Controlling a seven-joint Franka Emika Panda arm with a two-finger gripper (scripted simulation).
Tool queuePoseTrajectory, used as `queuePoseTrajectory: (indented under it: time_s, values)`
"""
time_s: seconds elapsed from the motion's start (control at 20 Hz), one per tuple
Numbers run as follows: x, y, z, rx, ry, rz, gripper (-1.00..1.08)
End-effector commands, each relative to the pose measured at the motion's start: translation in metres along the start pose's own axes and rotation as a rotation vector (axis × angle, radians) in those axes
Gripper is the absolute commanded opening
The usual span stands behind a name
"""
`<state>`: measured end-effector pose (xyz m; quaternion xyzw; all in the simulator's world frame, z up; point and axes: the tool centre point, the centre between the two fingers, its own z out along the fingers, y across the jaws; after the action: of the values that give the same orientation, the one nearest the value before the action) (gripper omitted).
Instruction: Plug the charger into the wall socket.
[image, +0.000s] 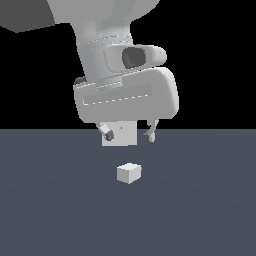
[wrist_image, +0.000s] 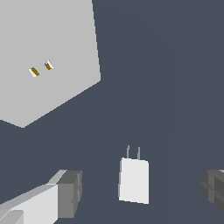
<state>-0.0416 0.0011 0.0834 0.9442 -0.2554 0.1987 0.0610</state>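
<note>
The charger is a small off-white block lying on the dark floor, below my gripper. In the wrist view the charger shows two thin prongs at one end and lies between my fingertips, which stand wide apart. My gripper is open and above the charger, not touching it. The wall socket is a flat white panel standing behind my fingers, partly hidden by them. In the wrist view the wall socket shows two small brown slots.
The dark grey floor stretches all around the charger. The arm's bulky white wrist fills the upper part of the exterior view.
</note>
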Motion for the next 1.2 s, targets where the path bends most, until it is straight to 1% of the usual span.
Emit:
queuePoseTrajectory:
  time_s: [0.0,0.3,0.55,1.15]
  values:
    - [-0.002,0.001,0.004,-0.008,0.021,0.026,1.00]
    - [-0.007,0.004,0.012,-0.025,0.058,0.075,1.00]
    - [-0.009,0.005,0.017,-0.035,0.076,0.103,1.00]
    - [-0.011,0.005,0.020,-0.037,0.076,0.107,1.00]
